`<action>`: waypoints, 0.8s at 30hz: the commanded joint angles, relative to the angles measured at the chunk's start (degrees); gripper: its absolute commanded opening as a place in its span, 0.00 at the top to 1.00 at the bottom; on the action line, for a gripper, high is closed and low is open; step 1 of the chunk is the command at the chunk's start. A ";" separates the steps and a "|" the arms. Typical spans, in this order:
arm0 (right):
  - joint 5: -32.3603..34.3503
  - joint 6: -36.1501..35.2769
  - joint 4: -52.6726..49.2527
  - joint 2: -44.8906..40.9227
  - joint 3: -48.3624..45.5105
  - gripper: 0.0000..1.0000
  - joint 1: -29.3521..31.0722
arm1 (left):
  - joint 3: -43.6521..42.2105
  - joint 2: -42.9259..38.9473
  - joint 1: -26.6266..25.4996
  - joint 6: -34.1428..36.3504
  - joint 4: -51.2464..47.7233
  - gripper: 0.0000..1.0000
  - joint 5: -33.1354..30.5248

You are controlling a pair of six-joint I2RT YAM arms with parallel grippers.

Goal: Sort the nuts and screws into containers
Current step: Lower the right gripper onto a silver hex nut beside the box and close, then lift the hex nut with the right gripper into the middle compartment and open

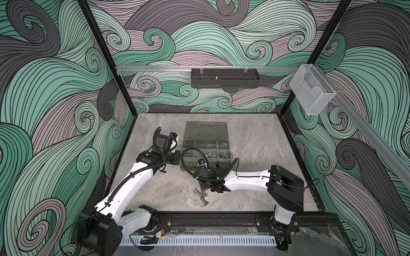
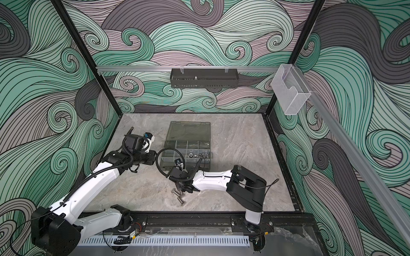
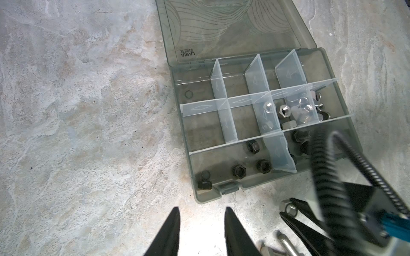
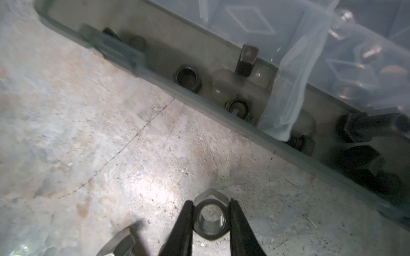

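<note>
The nut (image 4: 210,218) is small silver steel: light, rigid and slick. It won't crush, but I'd expect it to twist or squirt out of a weak pinch, so take it across two opposite flats. That's how you have it now: the right gripper (image 4: 210,201) has its fingers (image 4: 182,226) clamped on the flats near the tips, hole facing the wrist camera. Ahead of the fingers sits the case (image 3: 208,195), with black nuts (image 4: 188,77) in its nearest compartment. A screw (image 4: 119,243) lies on the table (image 4: 88,144) just beside the fingers. Your left gripper (image 3: 202,209) has its fingers apart, with nothing between them.
</note>
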 commanded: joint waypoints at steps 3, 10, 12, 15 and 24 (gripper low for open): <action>3.14 -2.63 -1.82 -6.16 -0.24 0.77 -0.50 | 0.21 0.29 0.30 -0.09 -0.39 0.63 -0.66; 3.73 -8.03 -2.83 -11.52 1.47 0.76 -6.89 | 0.24 0.29 0.28 -0.24 -0.22 0.63 -0.06; 2.66 -9.68 -2.83 -11.43 2.46 0.76 -9.49 | 0.26 0.03 0.35 -0.26 -0.24 0.63 -0.13; 1.16 -11.41 -2.83 -10.15 4.03 0.76 -12.84 | 0.18 -0.15 0.29 -0.26 -0.16 0.62 -0.13; -4.13 -14.00 -2.74 -1.24 9.84 0.76 -20.48 | 0.18 -0.32 0.28 -0.30 -0.22 0.62 0.31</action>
